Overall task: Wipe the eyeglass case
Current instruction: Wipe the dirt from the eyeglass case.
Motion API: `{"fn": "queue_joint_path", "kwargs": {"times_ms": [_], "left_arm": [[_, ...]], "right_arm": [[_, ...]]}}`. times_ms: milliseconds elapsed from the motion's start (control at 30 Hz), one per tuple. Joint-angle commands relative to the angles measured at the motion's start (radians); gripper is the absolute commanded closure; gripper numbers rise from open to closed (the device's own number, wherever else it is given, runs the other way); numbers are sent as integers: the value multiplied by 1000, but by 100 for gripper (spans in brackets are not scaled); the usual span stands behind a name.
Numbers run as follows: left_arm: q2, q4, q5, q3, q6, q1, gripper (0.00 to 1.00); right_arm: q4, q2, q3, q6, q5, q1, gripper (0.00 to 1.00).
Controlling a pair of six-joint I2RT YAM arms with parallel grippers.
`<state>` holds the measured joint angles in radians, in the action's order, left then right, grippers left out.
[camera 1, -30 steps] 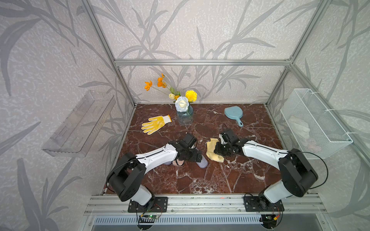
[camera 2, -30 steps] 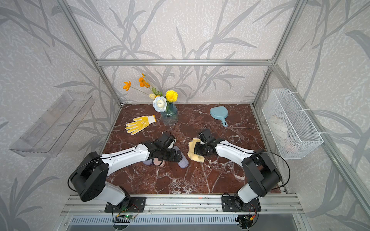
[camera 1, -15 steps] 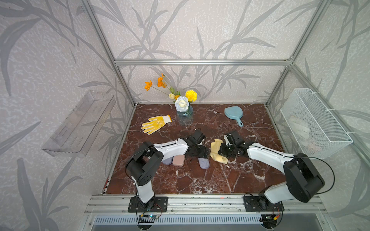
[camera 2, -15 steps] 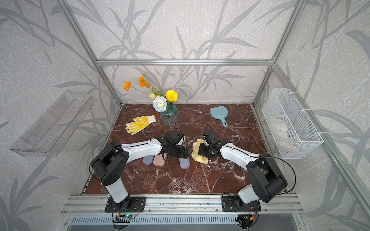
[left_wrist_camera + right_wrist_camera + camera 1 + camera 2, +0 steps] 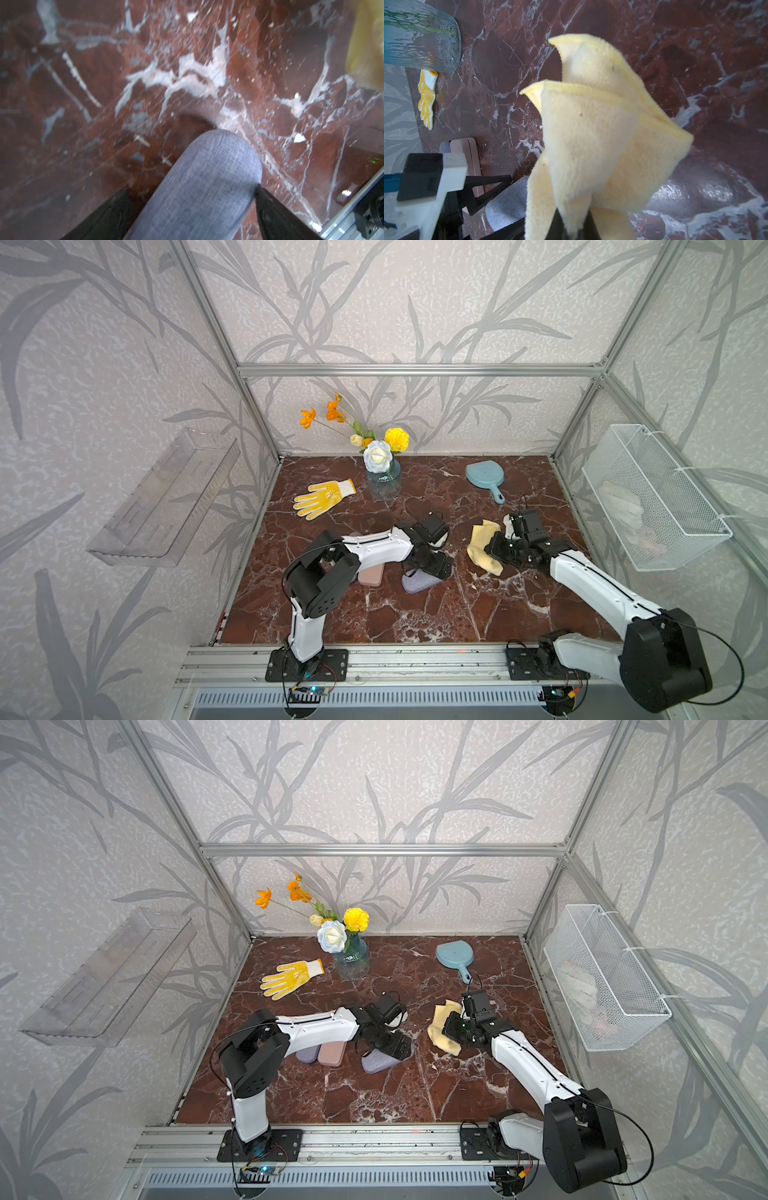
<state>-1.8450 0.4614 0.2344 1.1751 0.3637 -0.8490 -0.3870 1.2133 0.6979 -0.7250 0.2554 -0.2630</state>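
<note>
The left end effector [image 5: 191,187] is open wide. Its two black fingers [image 5: 276,216] stand one on each side of the grey case [image 5: 417,584]. In the left wrist view one fingertip touches the side of the case. On the other side there is a thin dark gap, so the case is not squeezed.

The case lies flat on the bench [image 5: 415,622]. It is long, with round ends. In both top views one end is under the left end effector. The free end sticks out toward the robot's left and a little toward the front rail [image 5: 415,659]. So its long line runs slantwise across the bench.

The right end effector [image 5: 572,228] is shut tight on a yellow cloth [image 5: 602,135]. The cloth is folded, and two corners stick out past the fingers. I cannot tell if it touches the bench. The case is to the left of this end effector and a bit closer to the rail. In both top views some bare bench shows between the cloth and the case, so they do not touch. The cloth is near the left end effector.

Just left of the case lies a pink case [image 5: 371,576], partly under the left arm. A purple case [image 5: 306,1053] lies right beside the pink one, also partly under the arm. Far back on the bench are a yellow glove [image 5: 322,498] and a glass vase [image 5: 383,483] of flowers, with the glove left of the vase.
</note>
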Motion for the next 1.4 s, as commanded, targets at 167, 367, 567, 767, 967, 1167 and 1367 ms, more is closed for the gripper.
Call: {"fn": "queue_joint_path", "kwargs": {"times_ms": [167,367,567,767,967,1167,1367], "left_arm": [[242,-48,-11,-175,-213,5,0],[286,-11,-91,-266,-275,6,0],[283,17,-138,-261,-326,6,0],[255,33,-91,-270,-294,5,3],[275,23,-46,-298,-279,-2,12],[240,-20,-63,-309,-309,-36,17],[144,-66,-111,-207,-367,-60,30]], "right_arm": [[-7,26,7,19,16,-57,100],[-7,17,0,3,8,-85,100],[-1,40,15,1,18,-102,100],[-1,28,16,1,12,-110,100],[-8,26,35,15,5,-110,100],[-37,21,56,31,7,-107,100],[-82,-20,56,47,8,-63,100]]}}
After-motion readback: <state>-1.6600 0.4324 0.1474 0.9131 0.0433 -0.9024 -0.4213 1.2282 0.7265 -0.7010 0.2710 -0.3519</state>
